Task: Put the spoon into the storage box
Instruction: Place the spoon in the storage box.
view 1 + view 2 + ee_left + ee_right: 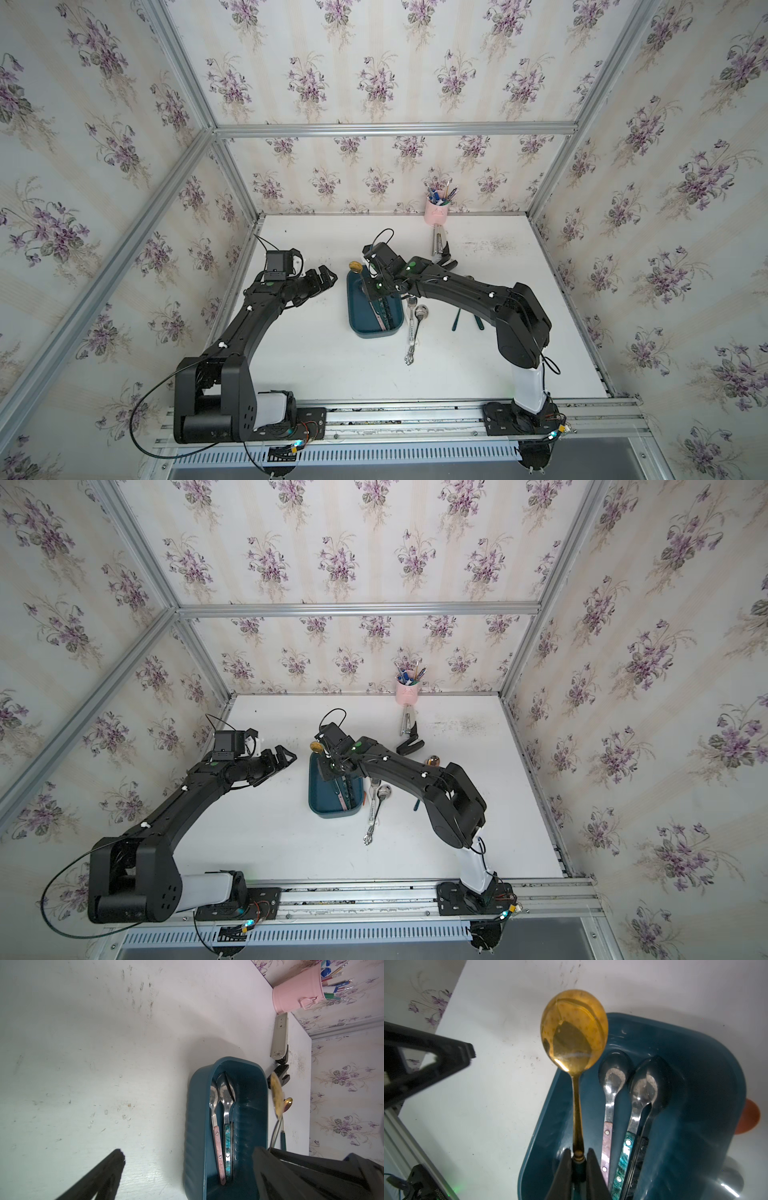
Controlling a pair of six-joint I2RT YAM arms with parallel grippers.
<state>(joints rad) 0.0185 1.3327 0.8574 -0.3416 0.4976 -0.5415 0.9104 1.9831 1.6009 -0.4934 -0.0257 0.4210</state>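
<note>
Here the right pincer clamps the gold spoon over the storage box; left pincer gapes empty.

You cannot see all of the storage box in either top view: the right arm covers part of it. In the right wrist view, the gold spoon has its handle end buried in the right gripper. The box's near end runs off the frame. An orange object shows only partly behind the box wall and cannot be identified. The left gripper has its fingers blurred and cropped in the left wrist view.
</note>
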